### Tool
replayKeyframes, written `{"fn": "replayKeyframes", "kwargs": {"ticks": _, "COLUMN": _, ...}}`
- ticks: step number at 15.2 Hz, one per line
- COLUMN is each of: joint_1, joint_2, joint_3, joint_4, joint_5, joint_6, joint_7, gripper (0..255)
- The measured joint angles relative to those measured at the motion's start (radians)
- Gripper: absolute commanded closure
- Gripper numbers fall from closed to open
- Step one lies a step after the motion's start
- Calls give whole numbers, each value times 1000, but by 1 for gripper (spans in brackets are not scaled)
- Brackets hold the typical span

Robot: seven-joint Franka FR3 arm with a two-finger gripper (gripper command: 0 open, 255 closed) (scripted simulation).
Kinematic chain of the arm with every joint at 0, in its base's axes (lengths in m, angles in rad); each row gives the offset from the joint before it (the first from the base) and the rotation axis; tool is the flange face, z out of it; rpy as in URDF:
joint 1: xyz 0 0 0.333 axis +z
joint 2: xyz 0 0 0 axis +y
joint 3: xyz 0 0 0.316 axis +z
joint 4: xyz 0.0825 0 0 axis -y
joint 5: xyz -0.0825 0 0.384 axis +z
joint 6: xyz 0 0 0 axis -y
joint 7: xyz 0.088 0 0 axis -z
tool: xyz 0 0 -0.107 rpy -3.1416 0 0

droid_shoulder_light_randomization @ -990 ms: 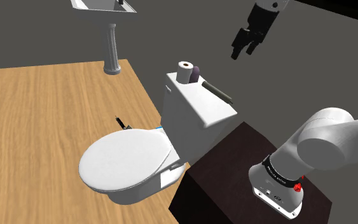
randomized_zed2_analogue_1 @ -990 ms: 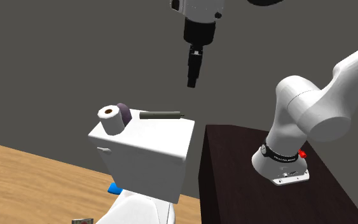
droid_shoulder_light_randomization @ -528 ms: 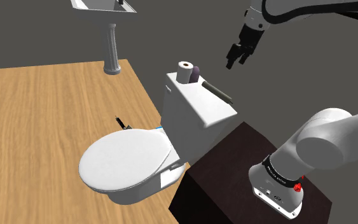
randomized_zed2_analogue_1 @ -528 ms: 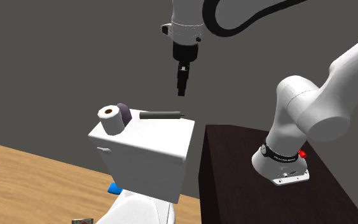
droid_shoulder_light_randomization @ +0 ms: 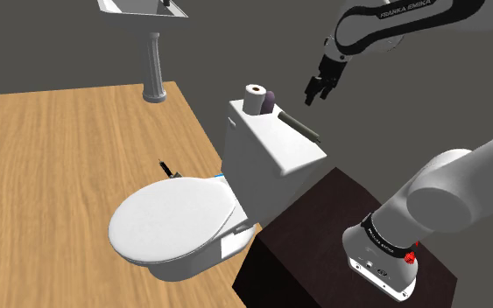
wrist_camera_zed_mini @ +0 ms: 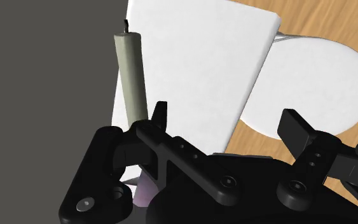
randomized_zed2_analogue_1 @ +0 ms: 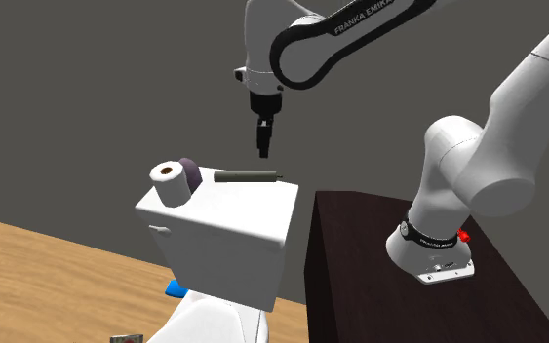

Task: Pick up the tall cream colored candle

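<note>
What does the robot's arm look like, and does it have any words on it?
The arm is white and rounded, with a black wrist. One black band says FRANKA EMIKA in white letters. Low down there is a black ring with tiny writing and a small red button. The gripper is all black, with two blocky fingers.
</note>
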Motion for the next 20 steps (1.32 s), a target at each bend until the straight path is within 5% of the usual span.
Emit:
{"fn": "replayKeyframes", "kwargs": {"ticks": 9, "joint_1": -22, "joint_2": 348, "joint_3": -98, "joint_4": 129, "joint_5": 131, "joint_6": 173, "joint_7": -227, "gripper": 0}}
{"fn": "replayKeyframes", "kwargs": {"ticks": 20, "joint_1": -114, "joint_2": 700, "joint_3": -53, "joint_4": 345, "joint_5": 323, "joint_6": 237, "joint_7": -453, "gripper": 0}}
